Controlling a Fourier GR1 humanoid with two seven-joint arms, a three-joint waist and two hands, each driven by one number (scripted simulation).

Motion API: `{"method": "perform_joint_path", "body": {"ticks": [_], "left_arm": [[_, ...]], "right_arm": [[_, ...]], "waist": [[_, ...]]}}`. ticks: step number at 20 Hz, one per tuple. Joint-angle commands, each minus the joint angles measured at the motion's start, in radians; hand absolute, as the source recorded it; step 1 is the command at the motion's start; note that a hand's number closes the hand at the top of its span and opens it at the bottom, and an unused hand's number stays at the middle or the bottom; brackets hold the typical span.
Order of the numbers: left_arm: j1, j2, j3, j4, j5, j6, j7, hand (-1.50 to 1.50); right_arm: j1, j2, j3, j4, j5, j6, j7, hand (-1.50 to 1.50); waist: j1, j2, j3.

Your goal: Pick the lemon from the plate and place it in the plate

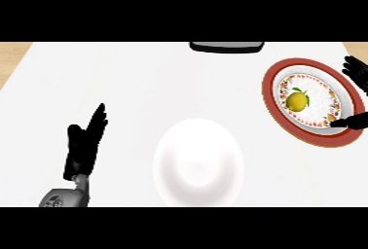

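Note:
A yellow lemon (298,101) with a green leaf lies in the left part of a patterned white plate (332,93) that rests on a red round mat (316,137) at the right. My right hand (356,70) sits at the right edge, around the plate: fingers above its far rim, thumb (351,121) at its near rim, spread wide and not touching the lemon. A plain white plate (199,163) lies at the lower centre. My left hand (84,144) stands open at the lower left, fingers straight and up.
A dark grey object (226,46) sits at the counter's far edge, top centre. Wooden surface (14,54) shows past the white counter's far left and right corners.

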Motion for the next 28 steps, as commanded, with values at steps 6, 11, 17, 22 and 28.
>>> {"method": "perform_joint_path", "body": {"ticks": [6,11,17,22,28], "left_arm": [[-0.031,0.017,0.037,0.050,0.019,-0.025,-0.029,0.00],[-0.005,0.021,0.014,-0.049,0.016,-0.033,0.030,0.00],[0.008,0.022,0.026,-0.029,0.018,-0.036,-0.003,0.00],[0.005,-0.002,0.013,0.010,0.014,-0.035,-0.034,0.00],[0.017,-0.016,-0.006,-0.005,-0.010,-0.015,-0.033,0.00]], "right_arm": [[0.025,-0.024,0.007,0.031,0.003,0.009,-0.096,-1.50],[0.021,-0.069,0.007,0.048,0.002,0.035,-0.080,-1.50],[0.073,-0.090,-0.007,0.058,-0.011,-0.017,-0.119,-1.50],[0.037,-0.136,-0.026,0.067,-0.030,0.019,-0.083,-1.50],[0.083,-0.165,-0.051,0.076,-0.055,0.011,-0.107,-1.50]], "waist": [[0.008,0.009,0.001],[0.011,0.003,0.002],[0.014,0.007,0.003],[0.019,0.011,0.003],[0.018,0.013,0.005]]}}
